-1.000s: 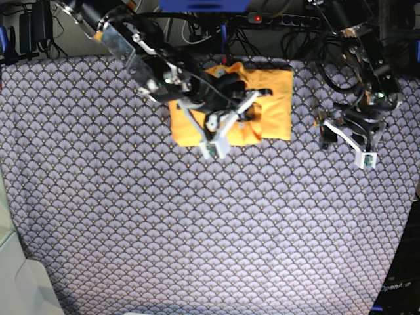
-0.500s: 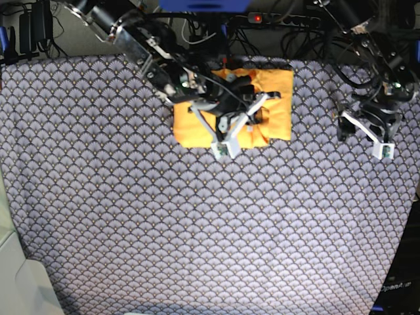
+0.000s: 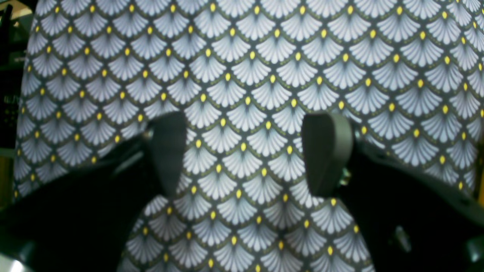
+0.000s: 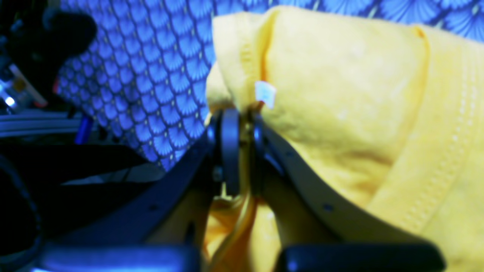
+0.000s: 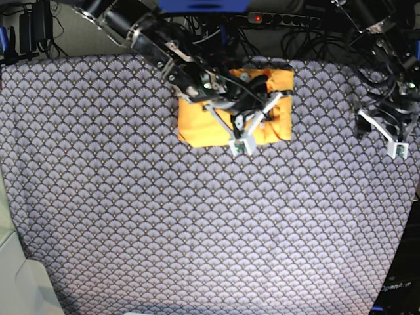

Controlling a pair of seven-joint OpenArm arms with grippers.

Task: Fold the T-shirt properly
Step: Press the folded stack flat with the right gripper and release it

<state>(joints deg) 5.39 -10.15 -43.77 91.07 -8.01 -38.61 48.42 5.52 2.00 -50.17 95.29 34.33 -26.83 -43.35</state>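
The orange-yellow T-shirt lies as a folded bundle at the back middle of the scallop-patterned cloth. My right gripper reaches over the bundle from the back left. In the right wrist view the right gripper is shut on a fold of the T-shirt, with fabric pinched between the pads near a small white tag. My left gripper hovers apart near the right edge. In the left wrist view the left gripper is open, with only the patterned cloth between its fingers.
Cables and a power strip run along the back edge behind the shirt. A pale object sits at the front left corner. The cloth's right edge lies close to the left arm.
My right gripper has moved toward the left arm's side holding the fold, and part of the bundle has shifted slightly with it. The left arm has drawn away toward the right edge, still open.
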